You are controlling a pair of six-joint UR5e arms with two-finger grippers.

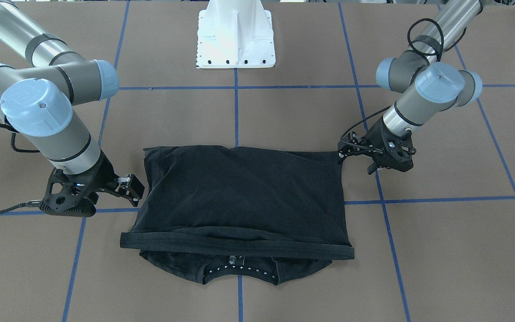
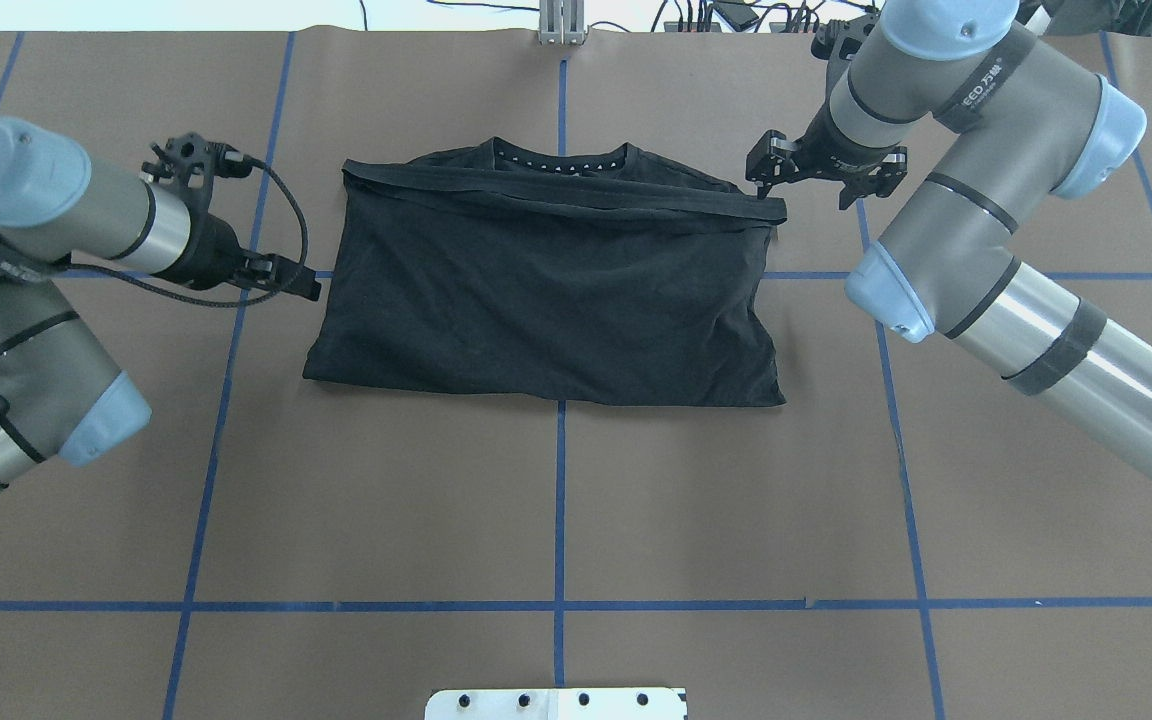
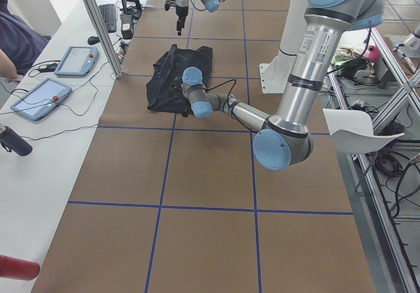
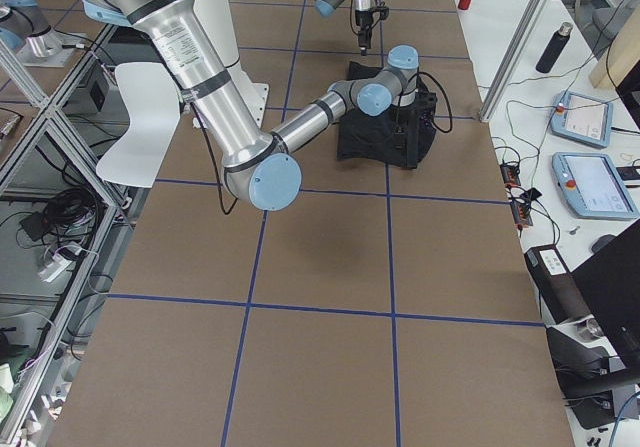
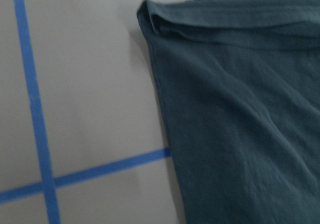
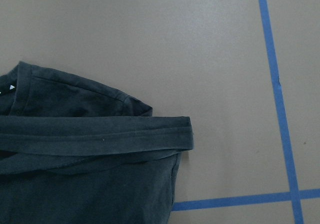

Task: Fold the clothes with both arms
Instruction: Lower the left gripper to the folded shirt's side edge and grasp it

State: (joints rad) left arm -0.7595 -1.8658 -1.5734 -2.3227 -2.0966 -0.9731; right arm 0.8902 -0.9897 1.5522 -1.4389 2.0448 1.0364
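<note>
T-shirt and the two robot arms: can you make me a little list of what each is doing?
T-shirt: black, folded, hem laid up by the collar
Left gripper: at the shirt's side edge; open
Right gripper: beside the shirt's other side edge, looks open
Table: brown, with blue tape lines

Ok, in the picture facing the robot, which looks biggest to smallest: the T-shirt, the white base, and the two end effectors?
1. black T-shirt
2. white base
3. right end effector and left end effector: about alike. The right one looks slightly bigger, but it may just be nearer the camera.
</note>
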